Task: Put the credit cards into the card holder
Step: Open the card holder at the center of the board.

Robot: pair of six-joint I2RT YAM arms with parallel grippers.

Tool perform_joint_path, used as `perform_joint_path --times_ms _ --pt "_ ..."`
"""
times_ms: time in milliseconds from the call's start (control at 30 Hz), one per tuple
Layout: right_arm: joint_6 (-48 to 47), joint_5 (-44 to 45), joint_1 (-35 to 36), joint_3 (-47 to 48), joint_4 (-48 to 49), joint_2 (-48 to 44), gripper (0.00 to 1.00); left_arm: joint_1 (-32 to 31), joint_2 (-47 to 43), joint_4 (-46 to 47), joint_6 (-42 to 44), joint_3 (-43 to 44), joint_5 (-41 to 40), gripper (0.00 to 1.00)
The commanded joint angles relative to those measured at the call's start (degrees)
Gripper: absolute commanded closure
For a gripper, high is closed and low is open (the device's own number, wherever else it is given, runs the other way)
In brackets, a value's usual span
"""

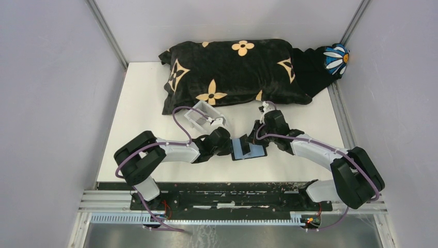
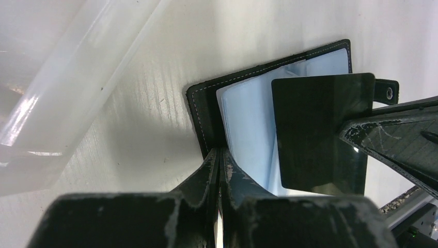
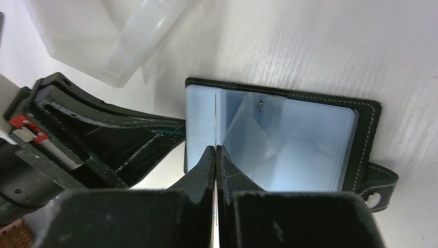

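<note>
The black card holder [image 1: 248,151] lies open on the white table, its pale blue clear sleeves facing up. My left gripper [image 1: 233,146] is shut on the left edge of the card holder's black cover [image 2: 204,111], fingertips meeting over it [image 2: 220,152]. My right gripper [image 1: 254,140] is shut on a dark credit card [image 2: 320,134] that stands on edge over the sleeves. In the right wrist view that card shows as a thin line [image 3: 215,113] rising from the closed tips [image 3: 215,149] above the card holder [image 3: 369,134]. No other credit cards show.
A clear acrylic box [image 1: 204,116] stands just behind the left gripper, close to the card holder [image 2: 77,77] [image 3: 129,36]. A black pillow with flower patterns [image 1: 232,72] fills the back of the table. Grey walls close in both sides.
</note>
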Motion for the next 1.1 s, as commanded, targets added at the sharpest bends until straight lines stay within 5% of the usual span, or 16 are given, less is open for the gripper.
perform_joint_path --times_ms 0,367,700,1067 --pt "-0.09 1.19 1.7 5.09 2.4 0.3 0.99 -0.28 2.18 -1.42 1.12 0.19 -0.66 0.92" --pt "-2.64 5.0 5.74 14.45 -3.18 0.2 0.99 -0.25 -0.51 -2.79 1.5 -0.63 -2.61 0.92" --pt "-5.43 11.29 5.42 11.68 -9.73 -5.41 0.99 -0.29 -3.69 -5.32 3.13 -0.39 -4.92 0.92" --pt "-4.22 4.38 -0.6 6.6 -7.18 -4.01 0.99 -0.24 -6.8 -8.49 5.52 1.89 -5.1 0.93"
